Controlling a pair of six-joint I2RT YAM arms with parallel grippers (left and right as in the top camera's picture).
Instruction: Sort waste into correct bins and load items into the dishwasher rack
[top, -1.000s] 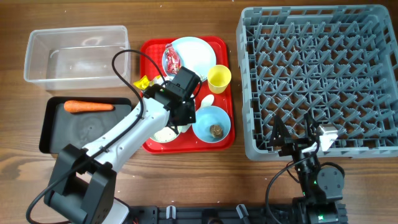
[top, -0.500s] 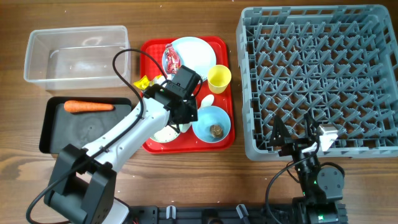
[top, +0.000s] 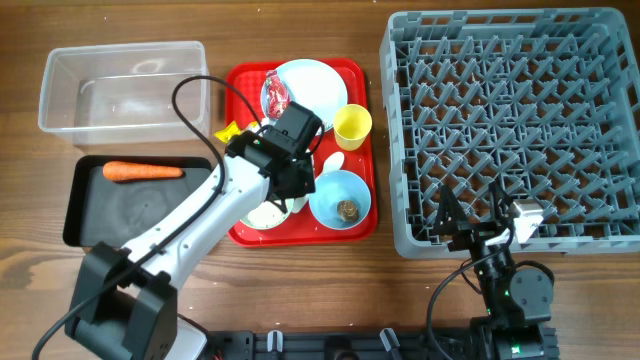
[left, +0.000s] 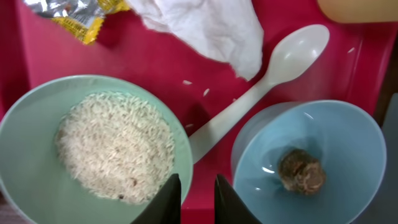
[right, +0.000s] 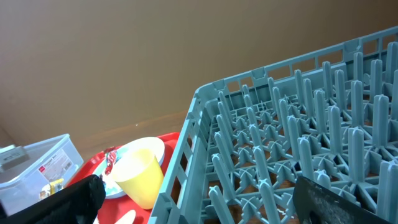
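Note:
My left gripper (left: 198, 200) hangs low over the red tray, its jaws a narrow slit apart with only tray showing between them. The left fingertip overlaps the rim of the pale green bowl (left: 37, 124), which is full of white rice (left: 112, 146). To the right is the light-blue bowl (left: 336, 130) holding a brown lump (left: 301, 170). A white spoon (left: 267, 87), a crumpled tissue (left: 205, 25) and a yellow wrapper (left: 81, 18) lie beyond. My right gripper (right: 205, 205) stands wide open and empty at the near edge of the grey dishwasher rack (top: 520, 130).
An orange carrot (top: 143, 171) lies in the black tray (top: 90, 215). The clear tub (top: 120, 85) stands behind it. On the red tray (top: 240, 80) are the white plate (top: 315, 85) with a red wrapper (top: 277, 97), and the yellow cup (top: 352, 126).
The left arm's forearm and cable have shifted slightly to the left while its gripper stays over the bowls. The right arm has not moved.

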